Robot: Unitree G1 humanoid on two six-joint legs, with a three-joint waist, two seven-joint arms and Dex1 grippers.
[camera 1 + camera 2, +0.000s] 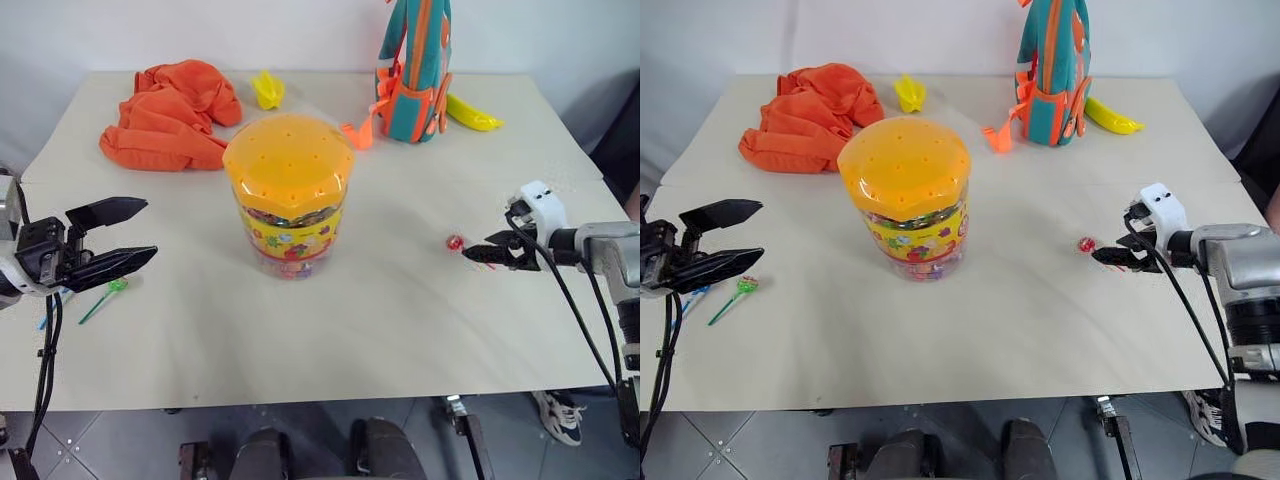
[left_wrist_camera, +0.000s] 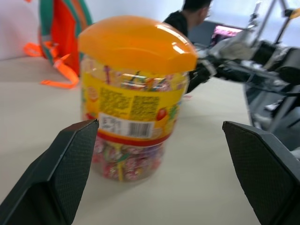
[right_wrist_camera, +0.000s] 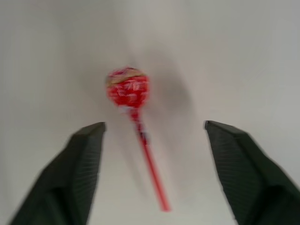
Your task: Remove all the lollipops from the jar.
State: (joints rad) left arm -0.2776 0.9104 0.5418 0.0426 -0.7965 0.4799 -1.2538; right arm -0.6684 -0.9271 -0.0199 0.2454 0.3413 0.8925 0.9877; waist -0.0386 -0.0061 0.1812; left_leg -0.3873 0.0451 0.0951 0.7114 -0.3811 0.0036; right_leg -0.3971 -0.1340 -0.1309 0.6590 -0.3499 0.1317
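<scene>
- At right of frame: right gripper, jaws apart, red lollipop freed onto tabletop.
- At left: left gripper, jaws wide, aimed at jar, likely to steady it.

Both arms reach inward, only the right one low, left tool and right tool spread wide.

Jar mid-table, lollipops on table L & R of it
</scene>
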